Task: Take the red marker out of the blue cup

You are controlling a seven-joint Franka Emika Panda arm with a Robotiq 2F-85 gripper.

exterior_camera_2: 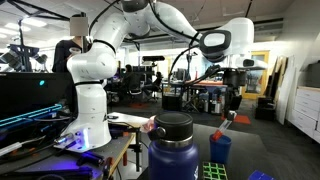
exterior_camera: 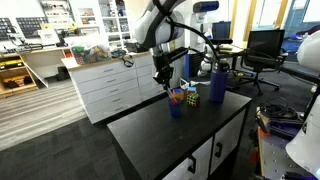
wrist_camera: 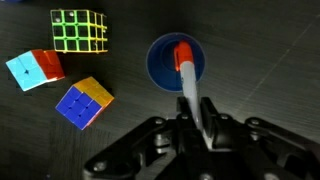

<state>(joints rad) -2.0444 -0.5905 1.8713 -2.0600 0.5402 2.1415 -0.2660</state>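
Observation:
The blue cup (wrist_camera: 157,62) stands on the black table, seen from above in the wrist view. It also shows in both exterior views (exterior_camera: 176,104) (exterior_camera_2: 219,150). My gripper (wrist_camera: 196,102) is right above the cup and shut on the red marker (wrist_camera: 184,55). The marker's pale shaft sits between the jaws and its red end points down over the cup's mouth. In an exterior view the marker (exterior_camera_2: 227,121) hangs tilted from the gripper (exterior_camera_2: 233,106), its lower end about level with the cup's rim. Whether that end is still inside the cup is unclear. The gripper also shows in an exterior view (exterior_camera: 163,76).
Three multicoloured puzzle cubes (wrist_camera: 80,30) (wrist_camera: 35,68) (wrist_camera: 84,102) lie beside the cup. A tall dark blue bottle (exterior_camera: 217,85) stands on the table (exterior_camera: 150,130); it is close to the camera in an exterior view (exterior_camera_2: 172,150). White drawers (exterior_camera: 110,90) stand behind the table.

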